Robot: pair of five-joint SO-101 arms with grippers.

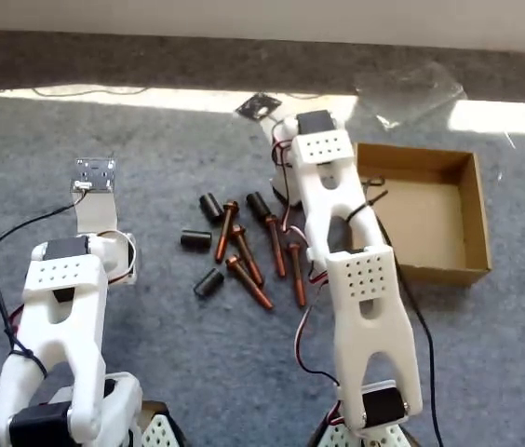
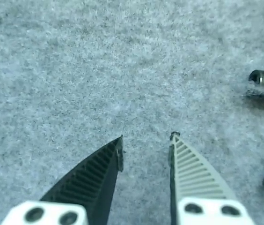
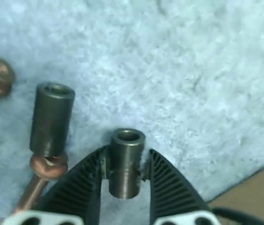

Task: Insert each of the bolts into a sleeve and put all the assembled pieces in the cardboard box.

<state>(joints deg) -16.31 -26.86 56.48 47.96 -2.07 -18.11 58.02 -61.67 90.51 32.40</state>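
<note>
Between the arms, from above: copper bolts and dark sleeves lie scattered near the cardboard box.
Left wrist: left gripper partly open over carpet. Right wrist: right gripper clamps a sleeve mid-length, axis along the fingers, bore pointing away; probably stiff, smooth, slippery metal.

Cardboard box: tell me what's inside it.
The cardboard box has nothing lying on the bare floor that shows. The right arm and a cable cover the corner beside them.

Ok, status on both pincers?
Right pincer shut on dark cylindrical metal sleeve. Left pincer open above grey carpet. Copper-coloured bolts loose on carpet.
</note>
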